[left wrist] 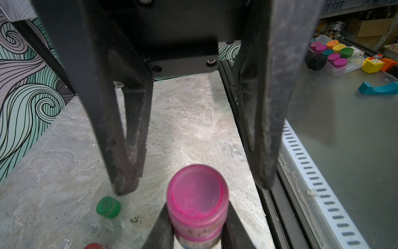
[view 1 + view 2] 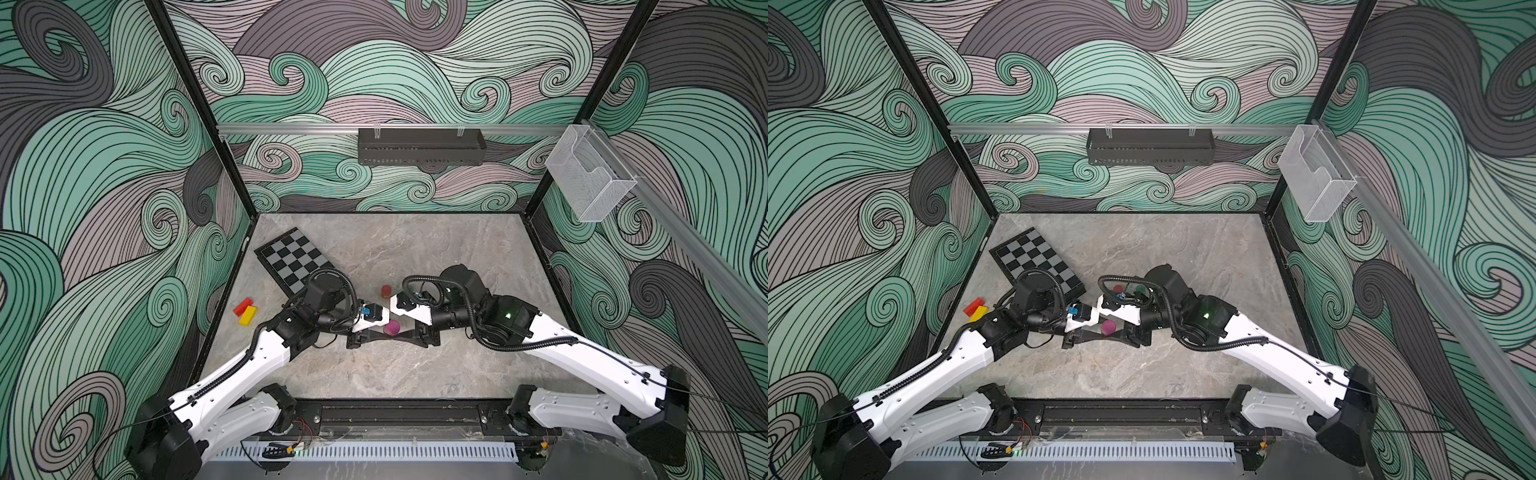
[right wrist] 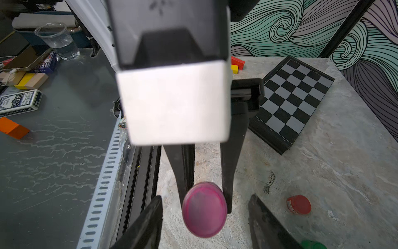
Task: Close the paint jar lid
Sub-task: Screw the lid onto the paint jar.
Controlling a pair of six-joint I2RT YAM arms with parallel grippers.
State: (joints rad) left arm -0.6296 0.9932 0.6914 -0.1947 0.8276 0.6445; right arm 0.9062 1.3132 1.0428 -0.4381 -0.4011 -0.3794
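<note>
- Paint jar, pink, is between the two claws over the near middle of the tabletop, with its pink lid on top of the mouth.
- The left claw is clamped tight on the jar's body just below the lid and steadies it.
- The right claw is partly open. Its fingers stand either side of the lid with a gap on each side, and it grips nothing.
- The step in hand looks like the approach to the lid: the right claw brackets it, ready to take hold for tightening.
- The seam under the lid is blurred in the wrist views, so how far it is threaded cannot be read; it may only be resting there.
- The next move calls for the right claw to close squarely on the lid's rim, centred. It would then turn the lid about the jar's axis while the left claw holds firm.
- An off-centre pinch could tilt the lid or twist the jar in the left claw's grip.
</note>
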